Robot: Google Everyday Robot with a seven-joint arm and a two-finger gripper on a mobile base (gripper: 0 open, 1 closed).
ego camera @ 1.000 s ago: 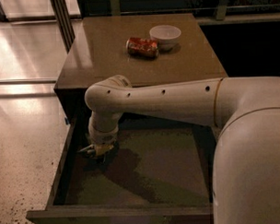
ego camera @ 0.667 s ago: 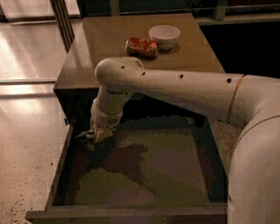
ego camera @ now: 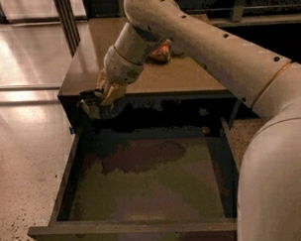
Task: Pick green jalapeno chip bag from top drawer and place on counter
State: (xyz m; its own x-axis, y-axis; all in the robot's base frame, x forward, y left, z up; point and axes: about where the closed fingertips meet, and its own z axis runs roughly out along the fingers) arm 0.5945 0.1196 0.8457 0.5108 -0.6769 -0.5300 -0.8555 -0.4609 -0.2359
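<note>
My gripper [ego camera: 101,98] hangs at the counter's front left edge, above the back left corner of the open top drawer [ego camera: 134,230]. It is shut on the green jalapeno chip bag [ego camera: 94,110], a small dark crinkled bag with a pale edge, held clear of the drawer floor. The drawer's greenish-brown floor shows nothing else on it. The brown counter [ego camera: 183,75] lies just behind and to the right of the gripper, at about the bag's height. My arm crosses over the counter from the upper right.
A red soda can [ego camera: 161,52] lies on the counter's far part, partly hidden by my arm. The pale glossy floor [ego camera: 27,132] spreads to the left of the cabinet. My robot's body fills the right side.
My gripper has risen out of the drawer's back left corner up to the counter's front edge, carrying the bag. The view has not changed.
</note>
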